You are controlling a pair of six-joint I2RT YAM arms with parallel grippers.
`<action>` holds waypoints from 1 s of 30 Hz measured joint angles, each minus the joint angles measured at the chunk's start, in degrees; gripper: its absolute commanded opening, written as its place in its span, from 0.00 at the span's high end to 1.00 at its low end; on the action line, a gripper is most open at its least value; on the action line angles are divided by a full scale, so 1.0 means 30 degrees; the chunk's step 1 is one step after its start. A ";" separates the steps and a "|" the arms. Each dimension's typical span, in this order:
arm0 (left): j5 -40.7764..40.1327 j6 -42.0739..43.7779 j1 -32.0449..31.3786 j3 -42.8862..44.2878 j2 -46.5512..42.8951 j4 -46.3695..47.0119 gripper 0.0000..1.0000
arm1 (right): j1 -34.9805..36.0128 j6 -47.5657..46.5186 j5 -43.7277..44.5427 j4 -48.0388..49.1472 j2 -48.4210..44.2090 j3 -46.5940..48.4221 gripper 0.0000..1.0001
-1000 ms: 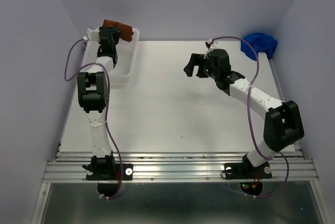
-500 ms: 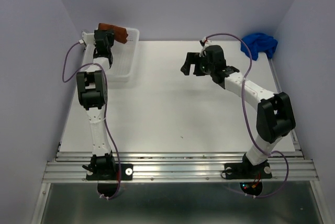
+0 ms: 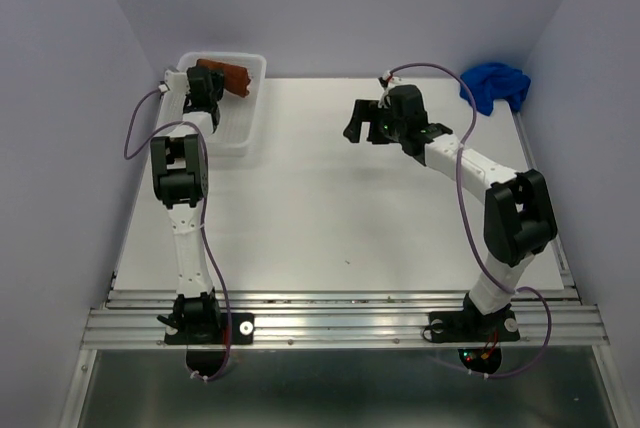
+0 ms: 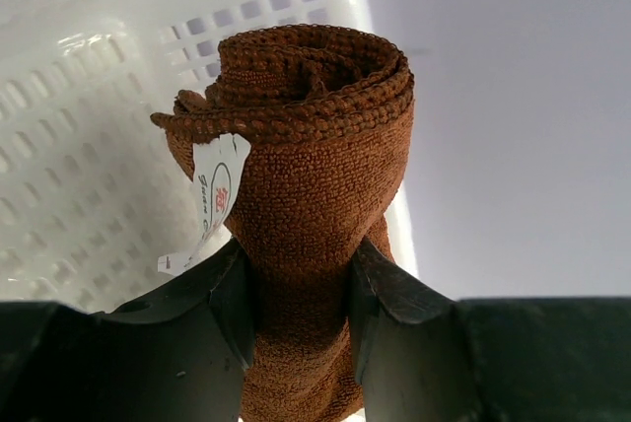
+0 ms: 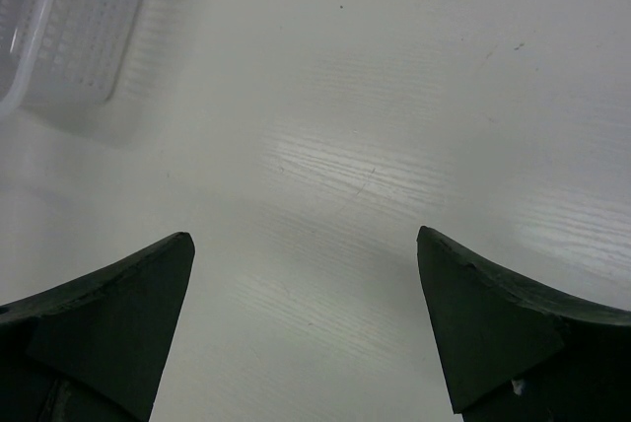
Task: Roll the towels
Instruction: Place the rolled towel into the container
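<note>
Left gripper clamped on rolled rust-brown towel, roll axis running out from the fingers, over white basket. Right gripper spread wide, empty, pointing basketward. Blue towel bunched at far right corner, behind that wrist; right arm nearer. Its long axis probably unreadable, being crumpled.

Rolled brown towel in hand

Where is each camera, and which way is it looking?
Top external: high behind the robot, looking down on the table; both arms show.
Left wrist: on the left arm, facing the brown towel in the left pincer.
Right wrist: on the right arm, facing the table; open right pincer shows.
Shared: all see the white basket.
</note>
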 measured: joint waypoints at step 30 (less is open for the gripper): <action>0.0007 0.1311 -0.0022 0.4488 0.2273 -0.5974 0.27 | -0.0641 0.0313 -0.0211 -0.0175 0.0364 0.0109 0.00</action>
